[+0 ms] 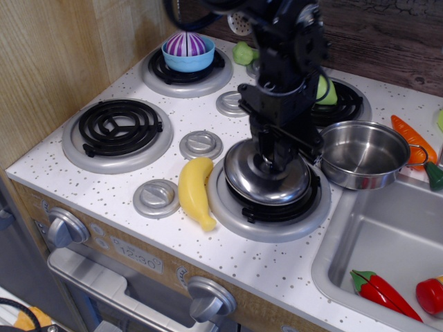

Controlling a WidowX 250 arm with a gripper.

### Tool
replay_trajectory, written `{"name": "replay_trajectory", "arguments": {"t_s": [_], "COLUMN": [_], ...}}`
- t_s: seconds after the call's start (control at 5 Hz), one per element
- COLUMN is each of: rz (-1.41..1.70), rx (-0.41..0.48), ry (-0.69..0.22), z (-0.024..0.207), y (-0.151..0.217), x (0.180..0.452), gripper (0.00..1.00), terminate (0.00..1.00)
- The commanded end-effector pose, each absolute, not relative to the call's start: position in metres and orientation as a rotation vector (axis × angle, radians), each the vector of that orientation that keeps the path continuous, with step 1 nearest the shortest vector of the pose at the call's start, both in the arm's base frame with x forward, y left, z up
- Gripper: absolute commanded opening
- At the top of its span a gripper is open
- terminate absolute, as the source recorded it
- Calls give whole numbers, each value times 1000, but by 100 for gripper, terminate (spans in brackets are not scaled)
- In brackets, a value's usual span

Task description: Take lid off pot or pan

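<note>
The only writing I can find is on the small display panel [137, 256] on the stove front, and it reads 12:30; I see no brand marks anywhere.

Counting what is on the stovetop [104, 181]: four black coil burners, of which I see the near-left one [119, 127] fully bare. Four flat grey discs with raised bars sit between them, though the far one is mostly behind the arm. There is one banana [197, 191], one blue bowl [187, 57] with a purple striped thing in it on the far-left burner, two green fruits near the back, one carrot [414, 140] at the right edge, and one slotted spoon [241, 22] hanging on the back wall. In the sink [360, 238] lie one red pepper [382, 291] and one red item cut off at the frame's edge.

My gripper [268, 162] is down on the lid [266, 181], fingers opening around its centre knob, so I am letting go of it. The lid sits low over the near-right burner [268, 207], slightly tilted; I cannot tell whether it rests on the coil or hangs just above it.

The pot [363, 153] stands uncovered just to the right of the lid, between that burner and the sink, its inside bare and shiny.
</note>
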State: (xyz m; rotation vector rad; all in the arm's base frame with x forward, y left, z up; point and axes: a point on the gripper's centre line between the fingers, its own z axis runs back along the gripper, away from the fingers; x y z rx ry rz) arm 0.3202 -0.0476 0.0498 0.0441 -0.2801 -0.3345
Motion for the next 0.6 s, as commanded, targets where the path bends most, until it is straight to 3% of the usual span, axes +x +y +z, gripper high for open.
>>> {"name": "replay_trajectory", "arguments": {"t_s": [0.0,0.2,0.4], "rz": [-371,-371,-371], "rx": [19,19,19], "ry": [-375,-375,-375], "z": [57,57,57], "y": [-45,-45,-45], "x": [329,329,329], "gripper": [100,100,100], "terminate": [0,0,100]}}
